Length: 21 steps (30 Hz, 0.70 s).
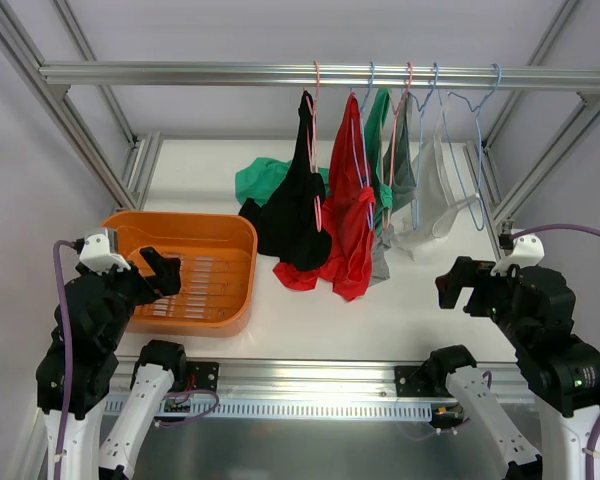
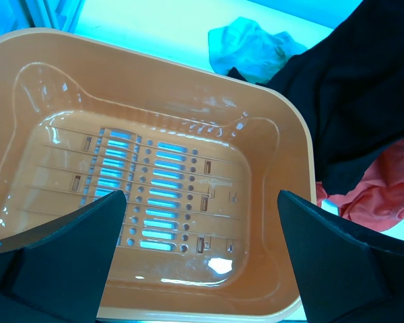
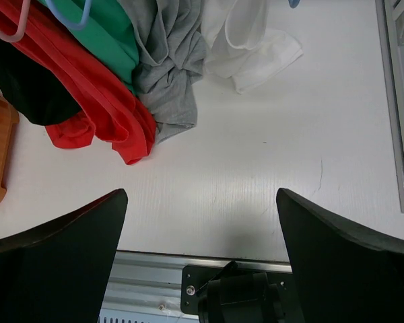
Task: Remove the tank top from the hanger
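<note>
Several tank tops hang on wire hangers from the overhead rail: black, red, green, grey and white. Their hems droop onto the white table. My left gripper hovers open over the orange basket, with nothing between its fingers. My right gripper is open too, near the table's front right, well short of the clothes. The right wrist view shows the red, grey and white hems ahead.
A loose green garment lies on the table behind the basket, also in the left wrist view. Aluminium frame posts flank the table on both sides. The basket's rim sits close to the black top.
</note>
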Motion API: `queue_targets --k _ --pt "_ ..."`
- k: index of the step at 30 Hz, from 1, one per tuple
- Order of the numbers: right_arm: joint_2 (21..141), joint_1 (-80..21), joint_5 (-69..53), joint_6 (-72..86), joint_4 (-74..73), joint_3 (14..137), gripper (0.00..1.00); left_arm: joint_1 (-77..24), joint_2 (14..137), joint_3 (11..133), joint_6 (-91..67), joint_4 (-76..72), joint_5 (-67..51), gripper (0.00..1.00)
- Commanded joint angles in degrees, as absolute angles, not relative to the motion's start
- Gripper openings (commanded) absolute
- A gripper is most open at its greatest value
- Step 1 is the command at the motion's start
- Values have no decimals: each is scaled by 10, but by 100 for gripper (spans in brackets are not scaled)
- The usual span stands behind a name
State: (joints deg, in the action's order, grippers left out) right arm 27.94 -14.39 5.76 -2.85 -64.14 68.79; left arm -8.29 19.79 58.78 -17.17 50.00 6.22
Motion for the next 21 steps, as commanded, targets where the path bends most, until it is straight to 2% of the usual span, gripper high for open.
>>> queue_targets --k 1,5,11,18,21 --pt "282 -144 69 -11 -633 687 100 -86 209 591 -181 497 78 99" --pt "276 -143 41 -3 -605 686 99 -86 214 591 -184 497 76 99" --pt "308 -143 -71 35 -562 728 99 -86 210 589 -183 497 73 99" --pt "436 -144 -267 97 -469 846 99 -86 209 583 -187 497 62 99" --pt "497 -160 -259 114 -431 896 96 -86 222 578 -213 495 50 99"
